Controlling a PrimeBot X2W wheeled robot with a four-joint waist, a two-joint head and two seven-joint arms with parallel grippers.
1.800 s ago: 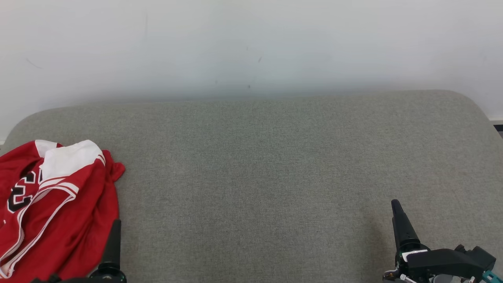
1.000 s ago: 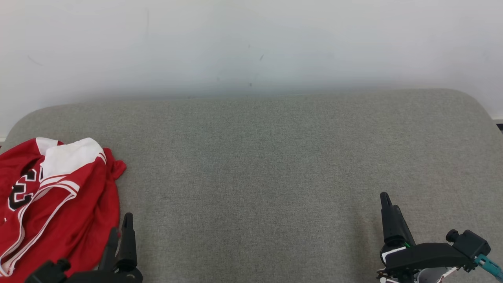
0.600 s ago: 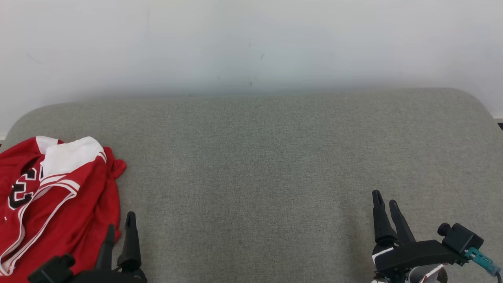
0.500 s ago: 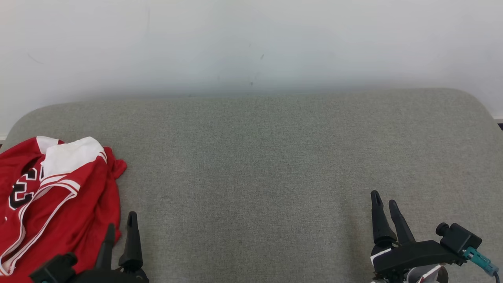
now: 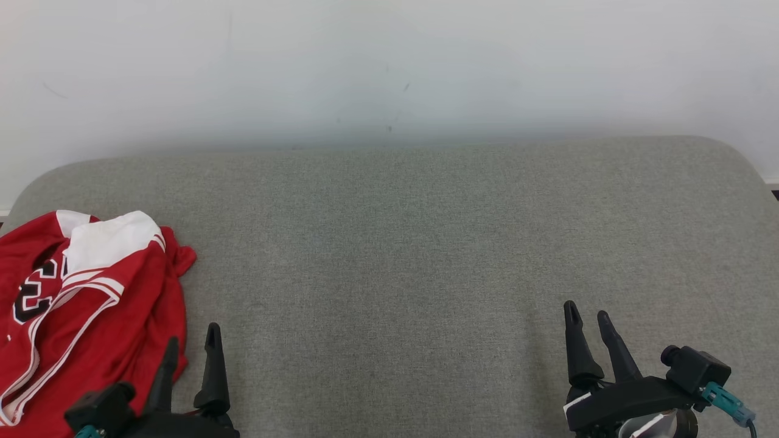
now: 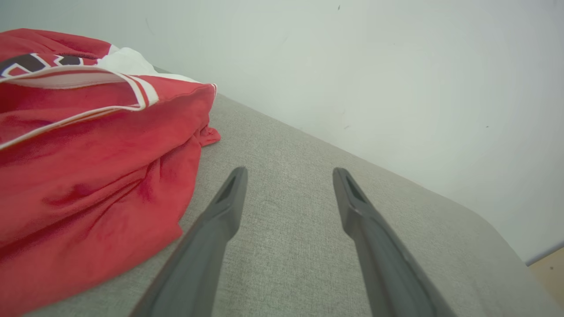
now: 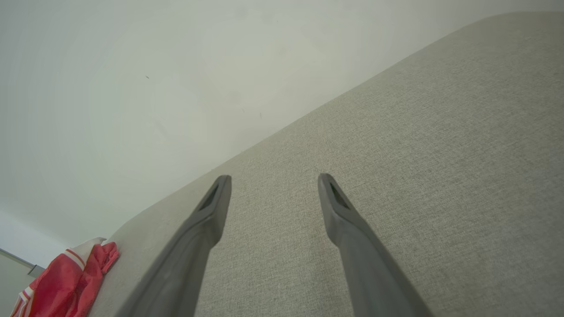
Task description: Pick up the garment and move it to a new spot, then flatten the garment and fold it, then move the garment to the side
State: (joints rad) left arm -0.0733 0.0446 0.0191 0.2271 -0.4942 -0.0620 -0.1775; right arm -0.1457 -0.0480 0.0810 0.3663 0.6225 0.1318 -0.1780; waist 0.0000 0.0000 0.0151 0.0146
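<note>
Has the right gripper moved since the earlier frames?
Yes. The right gripper has drifted left, away from the right corner of the sofa, and turned so both fingers show.

My left gripper (image 5: 193, 334) has rolled at the wrist; earlier it showed one finger edge-on over the garment (image 5: 79, 304), now both fingers stand apart, side by side; it has slid along the front edge of the grey cushion (image 5: 389, 243) toward the middle, so its inner finger is over bare fabric; my right gripper (image 5: 586, 309) has rolled the same way, one finger becoming two with a gap between; it too has drifted inward from the front right corner, and its tips reach a little further back.
</note>
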